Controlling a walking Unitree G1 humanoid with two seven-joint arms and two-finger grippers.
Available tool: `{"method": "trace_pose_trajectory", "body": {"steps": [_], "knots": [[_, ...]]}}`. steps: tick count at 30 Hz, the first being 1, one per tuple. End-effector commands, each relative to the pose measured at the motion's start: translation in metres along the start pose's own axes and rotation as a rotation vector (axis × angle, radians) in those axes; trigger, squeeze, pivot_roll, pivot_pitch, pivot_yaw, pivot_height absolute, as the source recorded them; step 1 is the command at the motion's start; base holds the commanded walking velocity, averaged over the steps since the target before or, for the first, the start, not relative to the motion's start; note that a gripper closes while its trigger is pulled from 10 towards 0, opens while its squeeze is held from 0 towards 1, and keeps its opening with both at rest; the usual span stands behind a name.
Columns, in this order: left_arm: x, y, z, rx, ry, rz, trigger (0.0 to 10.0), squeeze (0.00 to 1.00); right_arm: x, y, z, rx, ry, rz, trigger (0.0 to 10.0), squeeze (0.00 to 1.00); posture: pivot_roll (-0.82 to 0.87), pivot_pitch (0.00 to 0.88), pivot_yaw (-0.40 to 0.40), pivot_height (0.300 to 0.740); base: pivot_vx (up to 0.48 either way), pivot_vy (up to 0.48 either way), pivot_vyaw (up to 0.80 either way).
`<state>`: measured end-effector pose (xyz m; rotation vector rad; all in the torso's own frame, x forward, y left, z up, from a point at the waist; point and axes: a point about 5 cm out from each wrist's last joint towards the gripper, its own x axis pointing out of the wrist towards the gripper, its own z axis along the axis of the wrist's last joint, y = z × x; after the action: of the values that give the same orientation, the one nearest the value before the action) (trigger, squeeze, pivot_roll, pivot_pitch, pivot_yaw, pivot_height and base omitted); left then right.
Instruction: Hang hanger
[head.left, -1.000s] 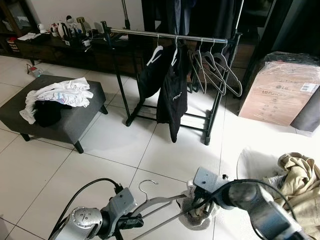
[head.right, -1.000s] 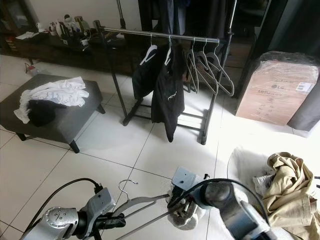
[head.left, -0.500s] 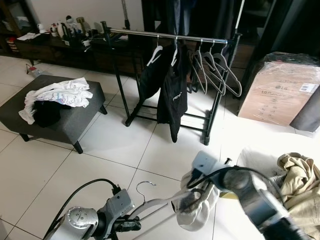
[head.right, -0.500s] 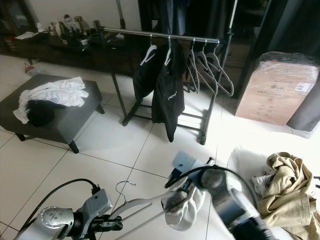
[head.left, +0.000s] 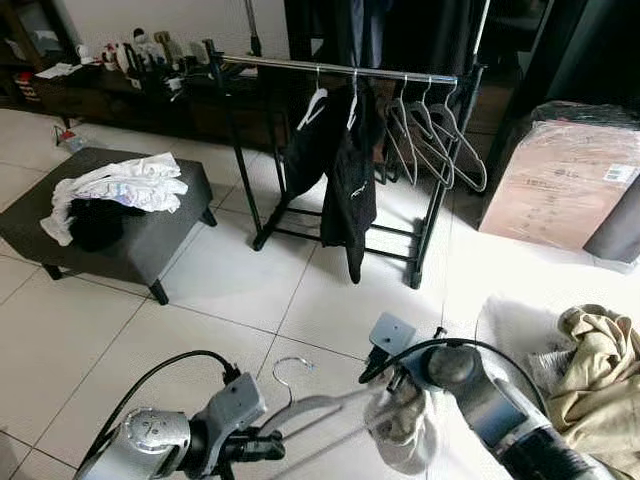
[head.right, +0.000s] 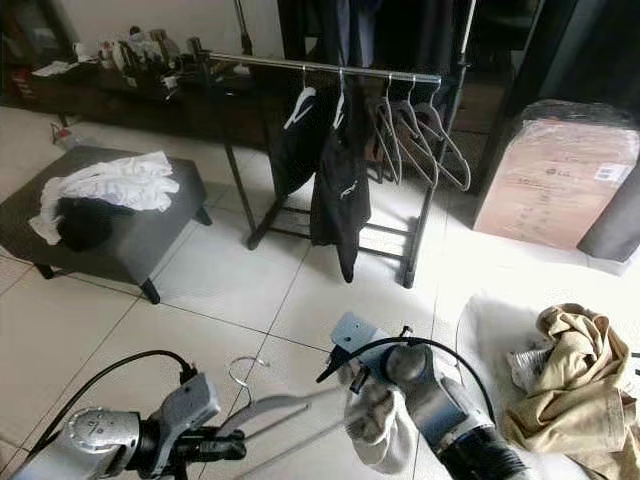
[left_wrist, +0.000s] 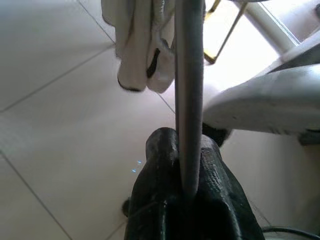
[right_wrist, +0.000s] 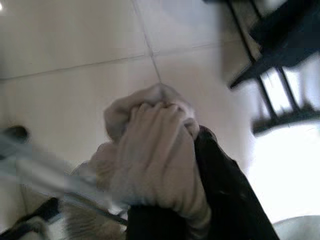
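In the left eye view the left gripper (head.left: 262, 452) sits low and near, its jaws clamped on the grey hanger (head.left: 310, 408), whose hook (head.left: 288, 369) points up and away over the floor tiles. To its right the right gripper (head.left: 400, 395) holds a bunched cream garment (head.left: 405, 430) against the hanger's right end. The clothes rail (head.left: 340, 70) stands well apart on the far side, already carrying a black garment (head.left: 345, 185) and several bare hangers (head.left: 435, 135).

The right eye view gives the same layout: hanger low between both arms, rail far off, a grey ottoman (head.right: 95, 235) with white clothes at far left and a beige heap (head.right: 575, 375) at near right.

The left wrist view shows the two black fingers (left_wrist: 160, 165) closed together on the grey hanger bar, with the cream cloth dangling beyond.

The right wrist view (blurred) shows the right jaws closed on the cream cloth.

By these views the task is early: the garment looks only partly dressed on the hanger, and carrying it to the rail and hooking it on remain.
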<state>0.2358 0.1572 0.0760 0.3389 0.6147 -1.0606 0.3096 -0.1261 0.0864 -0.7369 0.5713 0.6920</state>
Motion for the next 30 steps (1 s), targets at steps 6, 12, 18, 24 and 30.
{"method": "trace_pose_trajectory", "body": {"steps": [6,12,18,24,30], "knots": [[0.004,0.008,0.0,0.01,0.016,0.066,10.0,0.0,-0.015,-0.003,-0.01,-0.081,0.062,-0.009,10.0,0.0,-0.08,0.15,0.004,0.74,0.0,0.0,0.0],[0.002,0.006,-0.003,0.012,0.042,0.041,10.0,0.0,-0.008,-0.028,-0.022,0.045,0.129,-0.235,10.0,0.0,-0.07,0.149,0.009,0.74,0.0,0.0,0.0],[-0.002,0.001,-0.007,0.011,0.06,0.007,10.0,0.0,0.003,-0.026,-0.023,0.108,0.13,-0.257,10.0,0.0,-0.06,0.142,0.01,0.74,0.0,0.0,0.0],[-0.002,0.0,-0.008,0.009,0.062,0.012,10.0,0.0,0.008,-0.02,-0.017,0.116,0.11,-0.238,10.0,0.0,-0.06,0.137,0.01,0.74,0.0,0.0,0.0],[-0.001,-0.002,-0.009,-0.001,0.059,-0.01,10.0,0.0,0.007,-0.016,-0.01,0.112,0.055,-0.19,10.0,0.0,-0.06,0.134,0.01,0.74,0.0,0.0,0.0]]}}
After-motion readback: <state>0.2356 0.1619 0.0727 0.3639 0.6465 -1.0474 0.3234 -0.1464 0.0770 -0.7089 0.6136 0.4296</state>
